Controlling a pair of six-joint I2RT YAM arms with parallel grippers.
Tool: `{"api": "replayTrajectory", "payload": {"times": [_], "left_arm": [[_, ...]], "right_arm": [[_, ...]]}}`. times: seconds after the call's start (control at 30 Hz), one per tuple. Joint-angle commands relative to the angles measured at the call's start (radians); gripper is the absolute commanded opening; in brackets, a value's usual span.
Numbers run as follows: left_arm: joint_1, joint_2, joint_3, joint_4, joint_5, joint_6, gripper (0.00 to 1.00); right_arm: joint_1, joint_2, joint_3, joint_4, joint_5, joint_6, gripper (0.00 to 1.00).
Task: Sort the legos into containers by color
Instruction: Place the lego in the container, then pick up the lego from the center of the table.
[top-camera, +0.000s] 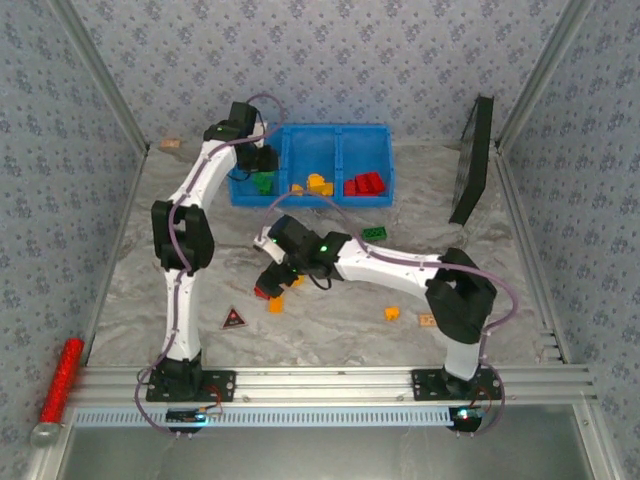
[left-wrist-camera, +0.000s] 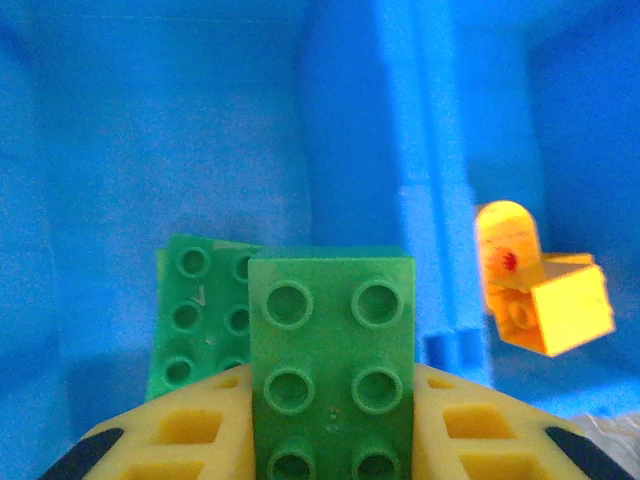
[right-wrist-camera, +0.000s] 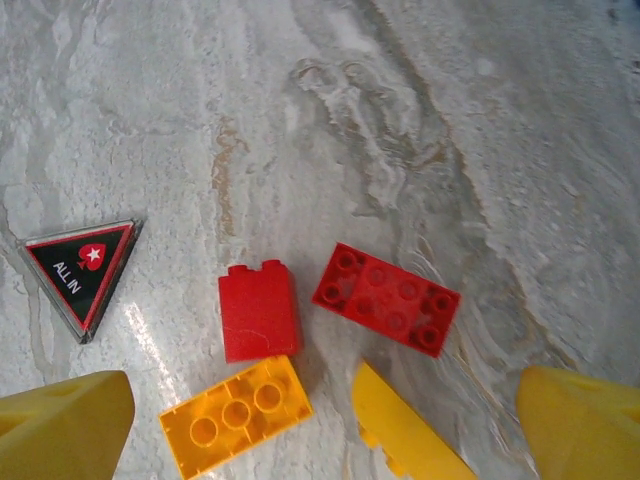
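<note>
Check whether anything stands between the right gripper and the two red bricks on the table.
Nothing covers them. The open right gripper hangs above the red block and flat red brick; an orange brick and a yellow piece lie beside them, nearer the jaws.

Top view is bright and even, lit from overhead, with faint soft shadows on table. Left wrist view is soft: bin is a blurry saturated blue, green brick fairly sharp, orange brick overexposed. Right wrist view is sharp, with a glare streak beside red brick; right fingers are blurred.
</note>
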Motion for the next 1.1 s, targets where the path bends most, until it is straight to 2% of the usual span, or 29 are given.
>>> {"api": "replayTrajectory", "payload": {"times": [0.0,0.43,0.57,0.9,1.07], "left_arm": [[0.01,0.031,0.05,-0.054,-0.03,-0.015,0.22],[0.026,0.043,0.034,-0.056,-0.003,-0.008,0.5],[0.029,0.027,0.032,-0.059,0.062,0.019,0.66],[0.039,-0.066,0.027,-0.057,0.079,0.025,0.72],[0.039,-0.11,0.016,-0.06,0.081,0.027,0.73]], "right_arm": [[0.031,0.061,0.071,-0.052,0.01,-0.07,0.99],[0.057,0.212,0.188,-0.102,-0.024,-0.136,0.97],[0.063,0.258,0.219,-0.118,-0.007,-0.153,0.96],[0.079,0.337,0.267,-0.158,0.062,-0.184,0.89],[0.088,0.359,0.264,-0.175,0.102,-0.193,0.79]]}}
